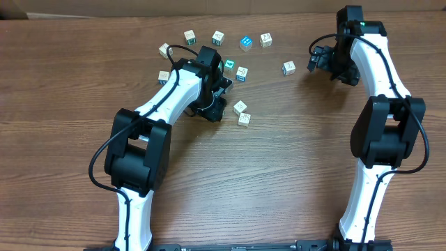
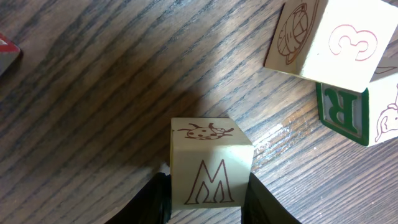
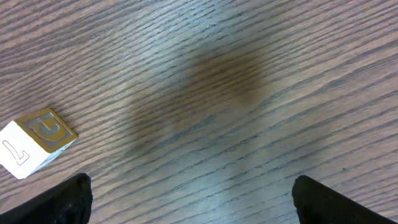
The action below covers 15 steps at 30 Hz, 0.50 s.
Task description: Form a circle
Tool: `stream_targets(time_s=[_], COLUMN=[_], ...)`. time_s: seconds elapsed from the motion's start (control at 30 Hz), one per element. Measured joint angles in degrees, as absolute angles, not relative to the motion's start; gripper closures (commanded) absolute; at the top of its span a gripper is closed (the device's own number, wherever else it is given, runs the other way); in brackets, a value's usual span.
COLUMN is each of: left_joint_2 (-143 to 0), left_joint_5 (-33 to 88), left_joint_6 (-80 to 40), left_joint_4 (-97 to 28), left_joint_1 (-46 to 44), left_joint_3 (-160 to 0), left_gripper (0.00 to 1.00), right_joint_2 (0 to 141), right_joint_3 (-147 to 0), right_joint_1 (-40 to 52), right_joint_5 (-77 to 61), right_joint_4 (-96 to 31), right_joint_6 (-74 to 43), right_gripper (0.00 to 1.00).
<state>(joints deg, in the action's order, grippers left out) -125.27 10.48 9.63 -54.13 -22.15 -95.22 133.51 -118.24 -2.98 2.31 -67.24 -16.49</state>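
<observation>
The left tool (image 2: 208, 202) is pinching a small whitish wooden cube printed with an M and a ladybird (image 2: 210, 165), one jaw pressed on each side face. I cannot tell whether this M cube rests on the brown wood-grain counter (image 2: 93, 93) or hangs just over it.

The step in hand looks like carrying it to a gap. To do that well, lift it straight, set it down flat, and open without nudging its neighbours. A whitish cube with a red 3 (image 2: 348, 40) and a green-edged R cube (image 2: 348, 115) lie near the M cube, close against each other.

There is no circle yet. The other whitish letter cubes (image 1: 189, 36) lie in a loose arc beyond the M cube.

The right tool (image 3: 193, 208) is spread wide and empty, well apart from the M cube.
</observation>
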Motion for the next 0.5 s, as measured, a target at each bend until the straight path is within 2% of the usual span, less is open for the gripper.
stream_targets(time_s=[0.5], left_joint_2=[-125.3], left_joint_5=[9.8], left_joint_6=[9.6], left_joint_4=[-52.4], left_joint_1=[-24.9], left_joint_3=[-95.2], left_gripper=[0.69], right_joint_2=[133.5], right_joint_3=[-118.2], right_joint_1=[-3.0], right_joint_5=[2.3], right_joint_4=[-67.3], right_joint_6=[-16.5], right_gripper=[0.00])
